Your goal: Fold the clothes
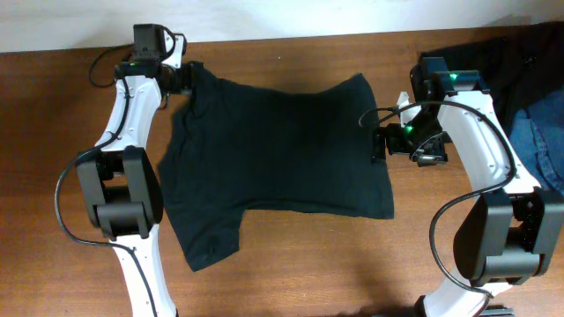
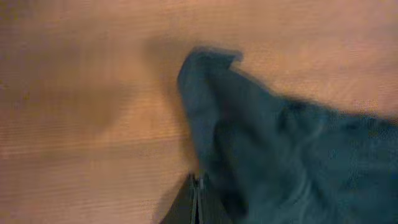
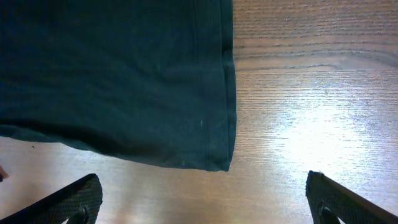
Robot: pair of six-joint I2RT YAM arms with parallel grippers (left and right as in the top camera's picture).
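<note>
A dark teal T-shirt (image 1: pixel 278 145) lies spread on the wooden table. My left gripper (image 1: pixel 187 77) is at the shirt's far-left corner. In the left wrist view its fingers (image 2: pixel 198 202) are pressed together at the edge of the bunched cloth (image 2: pixel 280 155), and they appear shut on it. My right gripper (image 1: pixel 379 145) is at the shirt's right edge. In the right wrist view its fingers (image 3: pixel 205 208) are wide open and empty over bare wood, just short of the shirt's hemmed corner (image 3: pixel 214 149).
A pile of dark clothing (image 1: pixel 520 53) and blue denim (image 1: pixel 546 132) lies at the table's far right, behind my right arm. Bare wood (image 1: pixel 335 273) runs along the front edge. A black cable (image 1: pixel 101 66) loops near my left arm.
</note>
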